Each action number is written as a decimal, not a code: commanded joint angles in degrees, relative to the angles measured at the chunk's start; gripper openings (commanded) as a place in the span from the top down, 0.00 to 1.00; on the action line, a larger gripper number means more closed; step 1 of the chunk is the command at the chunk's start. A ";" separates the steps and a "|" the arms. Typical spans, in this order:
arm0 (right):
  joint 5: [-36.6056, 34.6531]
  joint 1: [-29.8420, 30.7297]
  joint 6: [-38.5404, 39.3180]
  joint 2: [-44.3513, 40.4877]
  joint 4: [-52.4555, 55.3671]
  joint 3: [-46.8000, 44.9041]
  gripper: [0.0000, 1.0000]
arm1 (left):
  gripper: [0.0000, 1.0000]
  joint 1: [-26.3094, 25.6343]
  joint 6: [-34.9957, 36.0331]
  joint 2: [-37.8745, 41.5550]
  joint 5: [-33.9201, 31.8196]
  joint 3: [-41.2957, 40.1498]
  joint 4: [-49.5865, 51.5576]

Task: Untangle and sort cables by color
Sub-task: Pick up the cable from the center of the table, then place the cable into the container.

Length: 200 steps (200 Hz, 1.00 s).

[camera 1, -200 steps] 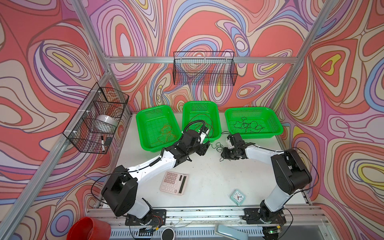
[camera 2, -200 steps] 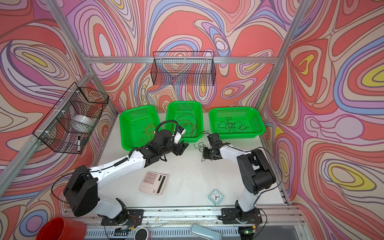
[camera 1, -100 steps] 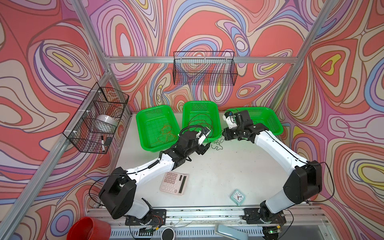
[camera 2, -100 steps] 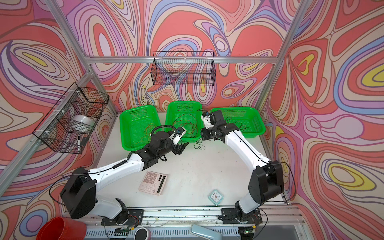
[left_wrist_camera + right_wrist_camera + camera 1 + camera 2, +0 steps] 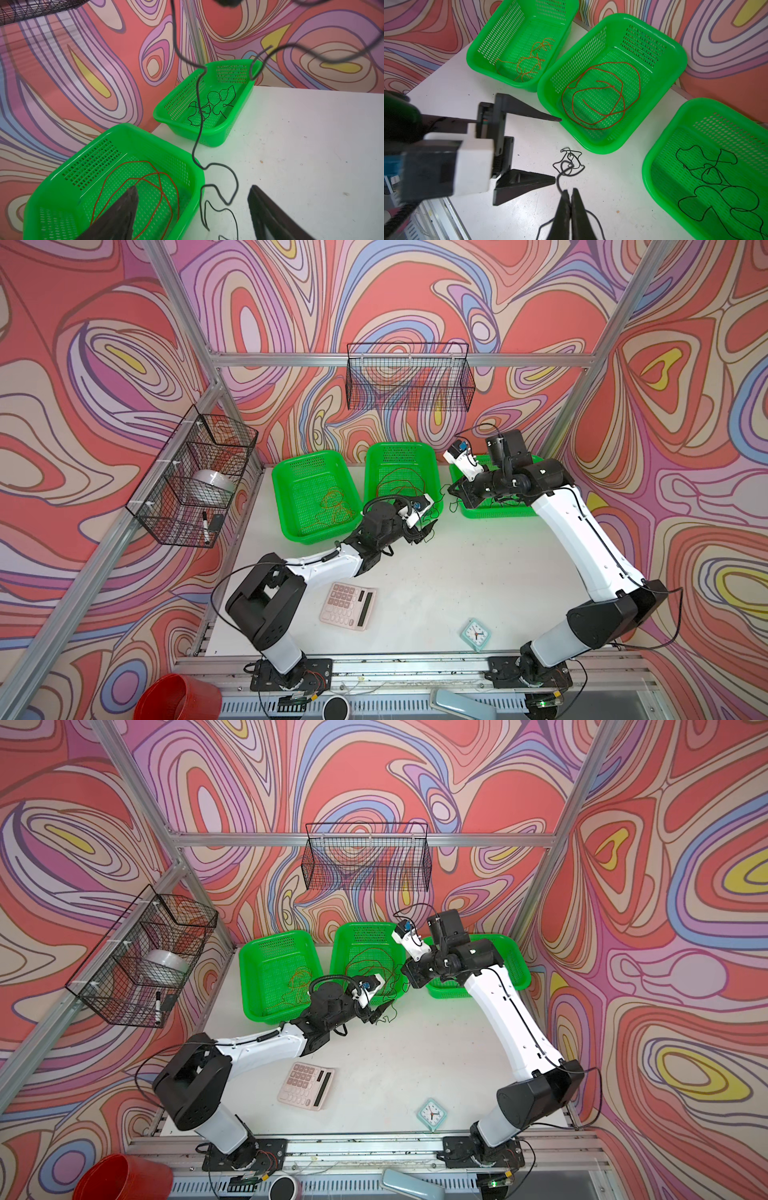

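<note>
My right gripper [image 5: 569, 192] is shut on a thin black cable [image 5: 570, 164] and holds it above the table, by the right green basket [image 5: 498, 514]. The cable hangs from it to a small tangle on the table [image 5: 195, 149]. My left gripper [image 5: 192, 188] is open and raised by the middle basket's front corner [image 5: 428, 524]. The tangle lies just ahead of its fingertips [image 5: 555, 178]. Orange cables [image 5: 529, 62] lie in the left basket [image 5: 307, 537]. Red cables [image 5: 602, 95] lie in the middle basket [image 5: 399, 445]. More black cables [image 5: 716, 182] lie in the right basket.
A pink calculator [image 5: 348, 605] and a small teal clock [image 5: 475, 634] lie on the white table near the front. Black wire baskets hang on the back wall [image 5: 409, 377] and the left wall [image 5: 195, 477]. A red cup [image 5: 178, 697] stands below the table's front left.
My right gripper shut on the black cable at the table and rose back toward the right basket, drawing the cable up. My left gripper opened wider and drew back slightly.
</note>
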<state>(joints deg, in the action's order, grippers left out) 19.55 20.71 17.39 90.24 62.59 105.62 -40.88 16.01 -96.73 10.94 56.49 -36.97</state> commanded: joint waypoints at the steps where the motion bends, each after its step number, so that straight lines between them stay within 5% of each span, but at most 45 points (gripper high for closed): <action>1: 1.84 0.29 3.11 -1.87 1.80 1.79 1.00 | 0.17 0.65 -3.36 -3.55 1.29 4.73 -7.26; 36: -3.60 0.12 2.36 -6.30 -4.90 0.66 1.00 | 0.34 2.33 -7.54 -9.93 7.05 10.95 -7.33; 69: -10.24 -2.67 -0.39 -9.60 -10.85 -1.30 1.00 | 0.80 3.09 -9.56 -14.49 11.29 20.19 -3.99; 86: -15.79 -5.09 -3.05 -11.93 -15.08 -4.40 1.00 | 0.94 3.10 -9.92 -16.78 11.50 26.82 0.74; 134: -26.20 -11.39 -8.54 -19.20 -29.53 -18.30 1.00 | 1.00 2.98 -15.78 -26.31 11.14 50.20 9.79; 200: -36.92 -13.58 -13.15 -21.46 -52.44 -34.18 1.00 | 1.00 -0.75 -19.78 -53.78 4.77 96.42 16.42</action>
<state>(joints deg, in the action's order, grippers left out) -11.84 8.43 6.74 70.06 22.74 74.98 -39.40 -1.58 -142.50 19.35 141.34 -24.18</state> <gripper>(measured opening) 0.047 0.047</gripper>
